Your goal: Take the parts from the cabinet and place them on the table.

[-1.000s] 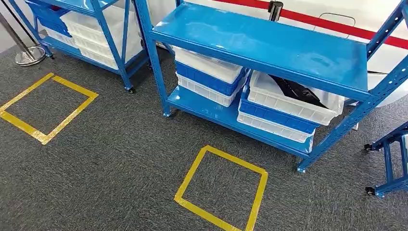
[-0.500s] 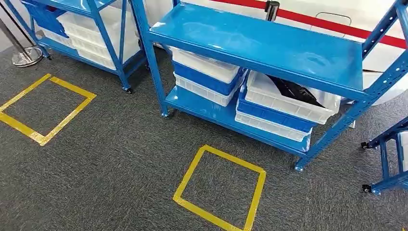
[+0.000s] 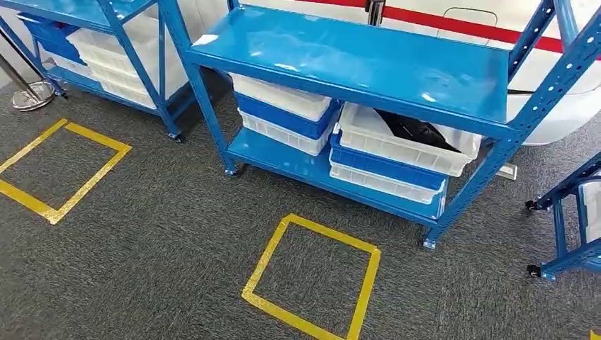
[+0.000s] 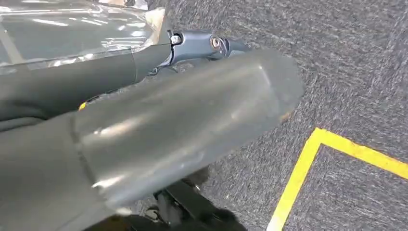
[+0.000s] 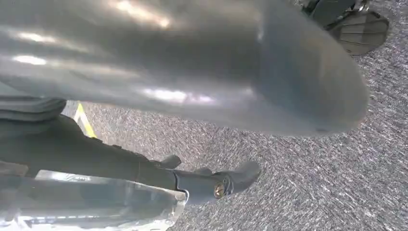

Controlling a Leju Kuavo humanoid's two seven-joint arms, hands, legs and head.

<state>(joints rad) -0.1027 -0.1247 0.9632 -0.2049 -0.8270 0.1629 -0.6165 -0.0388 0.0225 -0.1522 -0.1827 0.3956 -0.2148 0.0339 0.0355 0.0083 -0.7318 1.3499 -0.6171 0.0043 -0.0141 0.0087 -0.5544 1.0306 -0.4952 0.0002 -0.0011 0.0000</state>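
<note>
The blue metal cabinet (image 3: 354, 60) stands ahead on the carpet, its top shelf bare. On its lower shelf, to the right, a white bin (image 3: 404, 150) tops a blue and white stack and holds black parts (image 3: 414, 131). To the left on that shelf is another stack of white and blue bins (image 3: 283, 117). My left hand (image 4: 192, 110) hangs over the carpet with its thick grey thumb and a dark finger (image 4: 211, 43) stretched out, holding nothing. My right hand (image 5: 216, 72) hangs likewise over the carpet, dark finger (image 5: 226, 180) extended, nothing in it.
A yellow tape square (image 3: 312, 276) marks the floor in front of the cabinet, another (image 3: 60, 166) lies at the left. A second blue rack (image 3: 120, 42) with bins stands far left beside a stanchion base (image 3: 32, 95). A wheeled blue frame (image 3: 567, 227) is at the right.
The whole picture has slid to the left, so the camera has moved. The cabinet, bins and tape squares keep their places relative to one another.
</note>
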